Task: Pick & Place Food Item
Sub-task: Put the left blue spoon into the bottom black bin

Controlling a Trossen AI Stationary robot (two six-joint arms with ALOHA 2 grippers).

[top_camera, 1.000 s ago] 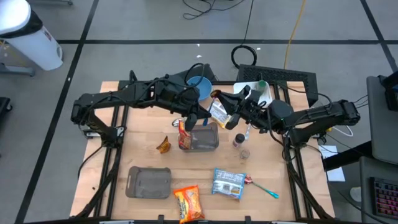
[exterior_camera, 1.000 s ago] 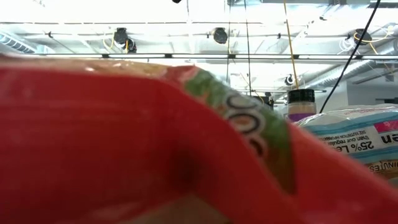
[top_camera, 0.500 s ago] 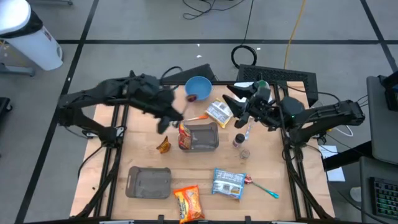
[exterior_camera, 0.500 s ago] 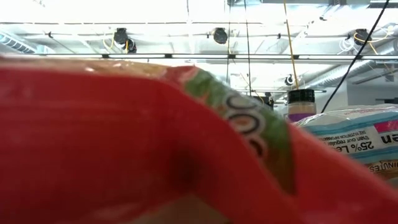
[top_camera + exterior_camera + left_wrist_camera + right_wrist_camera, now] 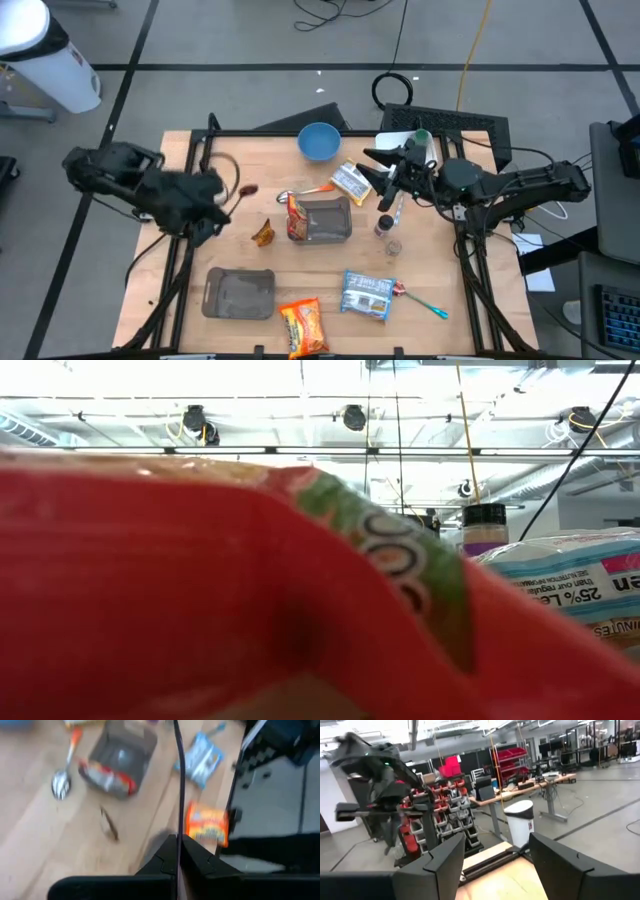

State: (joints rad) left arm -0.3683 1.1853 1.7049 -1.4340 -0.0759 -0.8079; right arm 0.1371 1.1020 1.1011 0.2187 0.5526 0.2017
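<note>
A red packet (image 5: 297,214) stood in the grey container (image 5: 325,220); other packets lay loose on the desk (image 5: 450,270). Left gripper (image 5: 205,195), jaws pressed together, held a thin-handled spoon with a dark red head. Right gripper (image 5: 378,172), jaws spread, hovered empty beside a snack packet (image 5: 351,180).

Overhead table (image 5: 250,150); packet-blocked low view

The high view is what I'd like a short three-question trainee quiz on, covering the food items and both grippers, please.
1. True or false: the right gripper is open.
2. Which packet lies nearest the table's front edge: A blue packet, B orange snack packet, C packet by the bowl?
3. Fill in: the red-and-white packet leans on the clear ____.

Key: 1 true; 2 B; 3 container.
</note>
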